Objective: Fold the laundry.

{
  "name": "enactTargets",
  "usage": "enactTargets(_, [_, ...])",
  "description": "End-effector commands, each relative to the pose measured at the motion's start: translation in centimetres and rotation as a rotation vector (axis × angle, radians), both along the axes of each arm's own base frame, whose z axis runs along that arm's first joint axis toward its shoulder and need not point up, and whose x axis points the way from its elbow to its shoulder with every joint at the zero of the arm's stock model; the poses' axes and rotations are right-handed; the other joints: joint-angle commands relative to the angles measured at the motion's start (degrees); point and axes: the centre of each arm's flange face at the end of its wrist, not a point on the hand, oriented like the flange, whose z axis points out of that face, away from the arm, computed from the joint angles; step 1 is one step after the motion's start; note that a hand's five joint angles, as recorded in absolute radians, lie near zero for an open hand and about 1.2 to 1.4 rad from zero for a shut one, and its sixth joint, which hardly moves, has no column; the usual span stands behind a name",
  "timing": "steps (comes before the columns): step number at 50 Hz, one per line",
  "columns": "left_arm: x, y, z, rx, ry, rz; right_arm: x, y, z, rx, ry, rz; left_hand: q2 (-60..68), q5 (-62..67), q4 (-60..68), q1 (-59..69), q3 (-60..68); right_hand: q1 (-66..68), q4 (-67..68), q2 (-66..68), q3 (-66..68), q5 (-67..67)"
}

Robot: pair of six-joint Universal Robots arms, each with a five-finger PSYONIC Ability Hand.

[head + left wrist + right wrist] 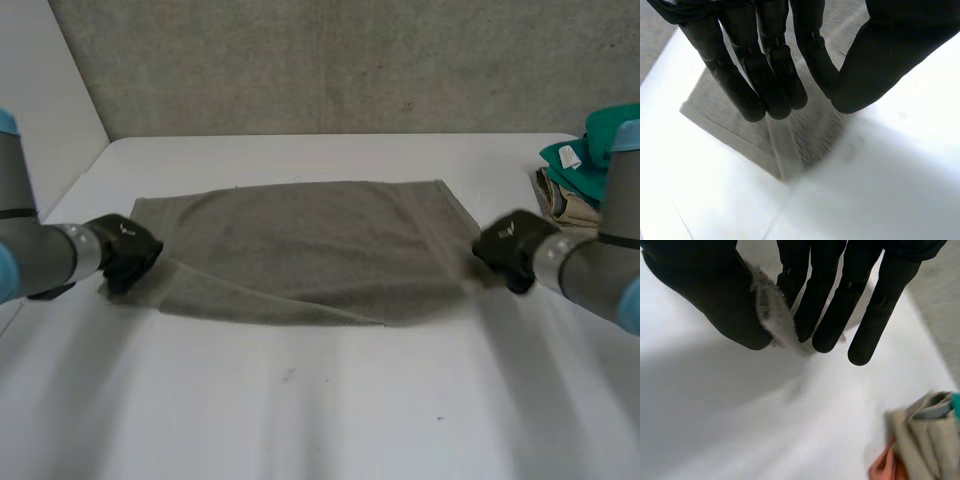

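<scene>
Grey towel [300,240] is lying flat mid-desk [320,420], seemingly folded once. My right hand [825,290] is pinching its right edge between thumb and fingers; my left hand [765,50] is pinching the towel near the left corner. I'm judging further folds remain, plus the clothes heap [575,170].
</scene>
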Motion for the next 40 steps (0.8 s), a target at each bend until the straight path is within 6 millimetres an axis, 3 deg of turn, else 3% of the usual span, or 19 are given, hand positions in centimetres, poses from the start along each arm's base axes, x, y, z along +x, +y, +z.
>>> enactTargets(1, [-0.9,-0.3,0.9,-0.109,0.158,-0.076,-0.6,-0.4,0.0,-0.073,0.045,0.029,-14.25,-13.70,-14.22,-11.91,-13.85,14.40,11.32,12.28,11.79,13.19])
enactTargets(3, [-2.1,-1.4,1.4,-0.168,0.282,-0.056,-0.3,-1.3,-0.1,-0.097,-0.039,-0.017,-31.18,-30.62,-31.14,-28.84,-30.77,14.40,11.32,12.28,11.79,13.19])
enactTargets(6, [-3.3,-2.7,0.9,-0.204,0.386,-0.009,0.0,-2.0,-0.8,-0.091,-0.114,-0.058,-39.51,-38.95,-39.47,-37.17,-39.10,14.40,11.32,12.28,11.79,13.19])
enactTargets(13, [-4.5,-4.5,-1.2,-0.233,0.335,0.044,-0.1,-3.4,-1.4,-0.099,-0.186,-0.133,-35.83,-35.27,-35.79,-33.49,-35.42,14.40,11.32,12.28,11.79,13.19])
enactTargets(22, [-4.3,-4.1,-3.6,-0.097,0.197,0.046,-0.2,-4.1,-1.7,-0.122,-0.206,-0.155,-30.44,-29.89,-30.41,-28.10,-30.03,14.40,11.32,12.28,11.79,13.19])
enactTargets(40, [-3.2,-4.6,-5.2,-0.071,0.156,0.072,0.1,-4.1,-2.1,-0.122,-0.202,-0.145,-38.01,-37.45,-37.97,-35.67,-37.60,14.40,11.32,12.28,11.79,13.19])
